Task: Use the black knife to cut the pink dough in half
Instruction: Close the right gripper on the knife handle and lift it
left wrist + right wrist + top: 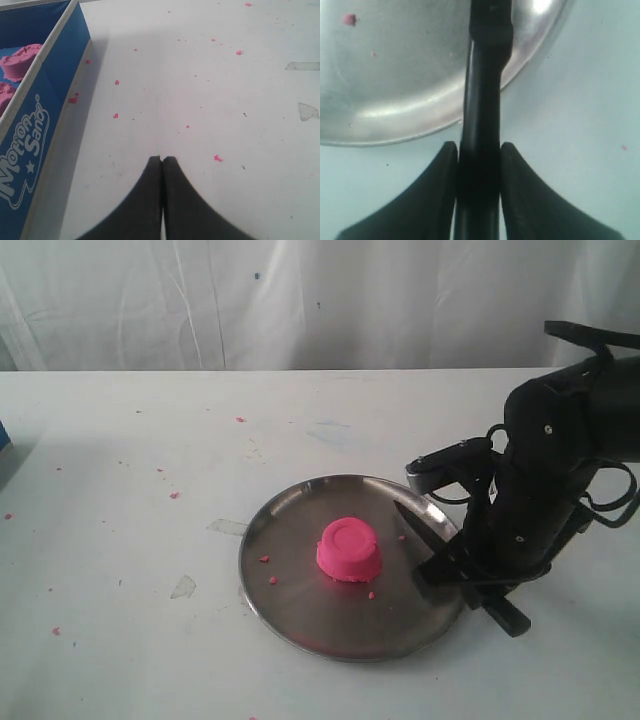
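My right gripper [479,165] is clamping the knife [482,100] by its handle, fingers [437,190] pressing both sides, at the plate's [290,615] near right rim. The blade is lying over that rim, pointing inward. The dough [350,549] is sitting whole at the plate's centre, apart from the blade. My left gripper [162,165] is resting closed and empty beside the blue box [45,115].

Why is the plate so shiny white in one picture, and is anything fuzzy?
Right wrist view: light glares off the steel plate, and the black knife in the right claw looks blurry up close. Exterior view: pink dough is fairly sharp.
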Tool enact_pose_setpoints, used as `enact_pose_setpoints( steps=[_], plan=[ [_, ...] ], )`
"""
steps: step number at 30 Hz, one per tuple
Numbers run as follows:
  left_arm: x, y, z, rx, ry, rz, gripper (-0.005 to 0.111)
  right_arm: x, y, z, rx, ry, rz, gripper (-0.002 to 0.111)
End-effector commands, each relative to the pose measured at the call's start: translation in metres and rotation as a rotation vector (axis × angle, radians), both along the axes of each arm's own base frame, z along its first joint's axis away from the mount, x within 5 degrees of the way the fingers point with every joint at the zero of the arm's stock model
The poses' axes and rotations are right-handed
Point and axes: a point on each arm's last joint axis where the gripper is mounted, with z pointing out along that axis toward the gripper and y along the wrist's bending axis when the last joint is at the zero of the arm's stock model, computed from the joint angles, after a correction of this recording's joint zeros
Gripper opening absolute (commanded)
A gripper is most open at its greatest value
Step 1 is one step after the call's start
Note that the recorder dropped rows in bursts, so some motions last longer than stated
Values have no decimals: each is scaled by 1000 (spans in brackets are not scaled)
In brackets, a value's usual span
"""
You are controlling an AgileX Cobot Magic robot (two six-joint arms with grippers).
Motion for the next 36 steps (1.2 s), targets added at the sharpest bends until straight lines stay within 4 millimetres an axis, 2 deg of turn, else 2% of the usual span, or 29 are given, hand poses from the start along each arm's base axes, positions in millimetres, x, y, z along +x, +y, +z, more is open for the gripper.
enact_pose_setpoints(
  steps=[1, 10, 19, 25, 28, 32, 36],
  plan=[
    [0, 0, -1, -8, 0, 3, 0, 3, -1, -3, -2, -13, 37, 1],
    [0, 0, -1, -8, 0, 3, 0, 4, 4, -29, -6, 90, 71, 17],
    [0, 0, -1, -8, 0, 3, 0, 6, 5, -29, 1, 74, 74, 38],
    [0, 0, -1, -8, 0, 3, 0, 7, 5, -28, -2, 79, 75, 41],
    [0, 0, -1, -8, 0, 3, 0, 8, 6, -14, 0, 76, 76, 41],
    [0, 0, -1, -8, 0, 3, 0, 2, 4, 14, 24, 45, 72, 41],
    [0, 0, -1, -8, 0, 3, 0, -24, 20, 43, 139, 31, 151, 41]
  ],
)
